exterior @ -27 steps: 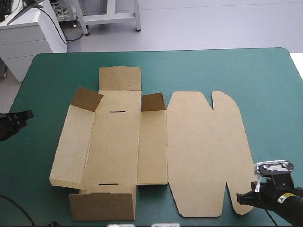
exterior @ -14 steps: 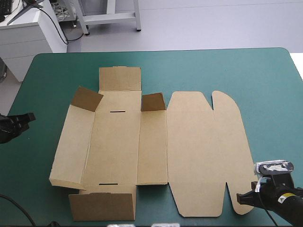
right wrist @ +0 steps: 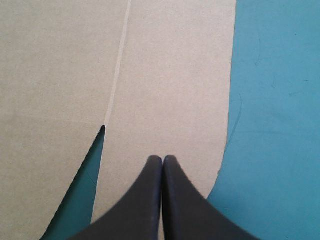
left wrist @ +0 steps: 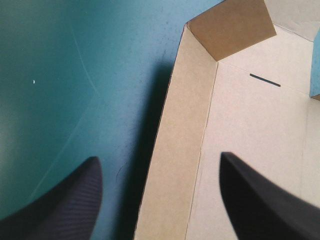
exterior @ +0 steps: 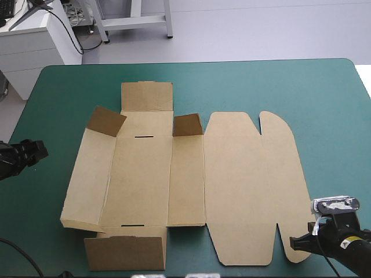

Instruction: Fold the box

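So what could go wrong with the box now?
1. The left gripper is open, above the table to the left of the slightly raised left wall of the box. A crooked pinch might crease the wall off its fold line.
2. The box lies loose on the teal-green cover, so a push from the left could slide the whole sheet.
3. The right gripper is shut over the rounded lid flap. It may drag that flap instead of gripping it.
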Robot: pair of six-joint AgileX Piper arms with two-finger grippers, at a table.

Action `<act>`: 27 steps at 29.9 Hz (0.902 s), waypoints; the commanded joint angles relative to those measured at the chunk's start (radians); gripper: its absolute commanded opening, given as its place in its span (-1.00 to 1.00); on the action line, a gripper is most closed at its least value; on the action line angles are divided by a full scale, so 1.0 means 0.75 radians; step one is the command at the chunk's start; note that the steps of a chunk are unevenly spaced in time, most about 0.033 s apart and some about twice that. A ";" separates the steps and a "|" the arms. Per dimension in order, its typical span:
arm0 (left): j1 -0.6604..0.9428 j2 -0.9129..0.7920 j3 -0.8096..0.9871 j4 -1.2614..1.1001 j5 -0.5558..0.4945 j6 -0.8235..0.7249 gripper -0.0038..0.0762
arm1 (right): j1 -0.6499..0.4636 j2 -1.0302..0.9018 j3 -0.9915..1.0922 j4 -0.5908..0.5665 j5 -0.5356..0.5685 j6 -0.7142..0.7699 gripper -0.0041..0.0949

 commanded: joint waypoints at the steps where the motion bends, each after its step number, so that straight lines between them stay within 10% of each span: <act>1: 0.005 -0.026 -0.022 -0.050 -0.025 0.001 0.60 | -0.010 0.010 -0.036 0.016 -0.063 -0.011 -0.96; 27: 0.005 0.108 0.478 -0.257 -0.073 0.434 0.59 | -0.010 0.010 -0.036 0.016 -0.063 -0.014 -0.96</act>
